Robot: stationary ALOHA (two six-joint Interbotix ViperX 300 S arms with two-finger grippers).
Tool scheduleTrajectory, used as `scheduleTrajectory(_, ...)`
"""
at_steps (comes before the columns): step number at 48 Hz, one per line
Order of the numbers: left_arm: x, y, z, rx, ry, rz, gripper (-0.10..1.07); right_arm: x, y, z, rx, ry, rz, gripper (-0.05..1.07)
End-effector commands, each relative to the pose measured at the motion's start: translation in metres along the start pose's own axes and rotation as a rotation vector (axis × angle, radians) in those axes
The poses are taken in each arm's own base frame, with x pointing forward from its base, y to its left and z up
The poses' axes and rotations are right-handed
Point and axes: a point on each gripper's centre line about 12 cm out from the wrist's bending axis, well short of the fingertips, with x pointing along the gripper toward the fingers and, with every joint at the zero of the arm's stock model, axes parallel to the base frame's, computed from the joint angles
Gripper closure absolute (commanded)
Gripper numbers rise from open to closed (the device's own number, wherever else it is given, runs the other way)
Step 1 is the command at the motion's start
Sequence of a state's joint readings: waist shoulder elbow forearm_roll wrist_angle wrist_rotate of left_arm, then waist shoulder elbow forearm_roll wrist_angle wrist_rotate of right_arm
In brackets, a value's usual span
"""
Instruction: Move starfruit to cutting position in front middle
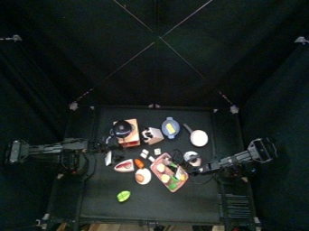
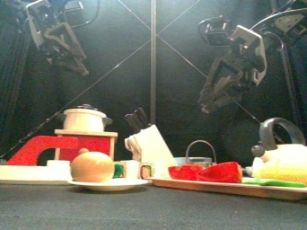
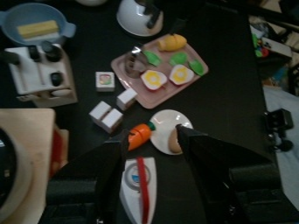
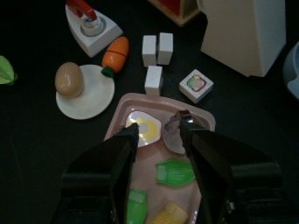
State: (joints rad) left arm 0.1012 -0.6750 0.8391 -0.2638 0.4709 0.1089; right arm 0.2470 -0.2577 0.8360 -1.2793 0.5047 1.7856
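The starfruit [image 1: 125,195] is a small bright yellow-green piece on the black table near the front, left of middle. It also shows at the edge of the right wrist view [image 4: 3,68]. My right gripper [image 4: 162,140] is open and empty, hanging above the pink tray [image 4: 126,129] of food pieces, well away from the starfruit. In the top view it [image 1: 200,162] reaches in from the right. My left gripper [image 3: 149,156] is open and empty, high above a white toy iron with a red handle [image 3: 139,175], at the table's left [image 1: 82,155].
A plate with an onion [image 4: 73,80] and a carrot [image 4: 114,52] lie between the tray and the starfruit. A white knife block [image 2: 149,145] and a red stove with a pot [image 2: 82,119] stand behind, a kettle [image 2: 278,135] to the right of the tray.
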Motion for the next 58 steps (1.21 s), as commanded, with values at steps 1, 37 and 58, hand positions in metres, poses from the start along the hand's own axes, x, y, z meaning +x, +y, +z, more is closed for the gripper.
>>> scheduleTrajectory(1,0.007,-0.017,0.011,0.011,0.031,-0.046,0.13,-0.003,0.003,0.009,0.015,-0.022,0.015,0.23)
scheduleTrajectory(37,0.025,-0.123,-0.062,-0.005,0.300,0.178,0.12,-0.004,0.006,0.010,0.016,-0.025,0.021,0.23)
scheduleTrajectory(58,0.069,-0.170,-0.100,-0.025,0.437,0.230,0.10,-0.001,0.006,0.008,0.031,-0.011,0.014,0.23)
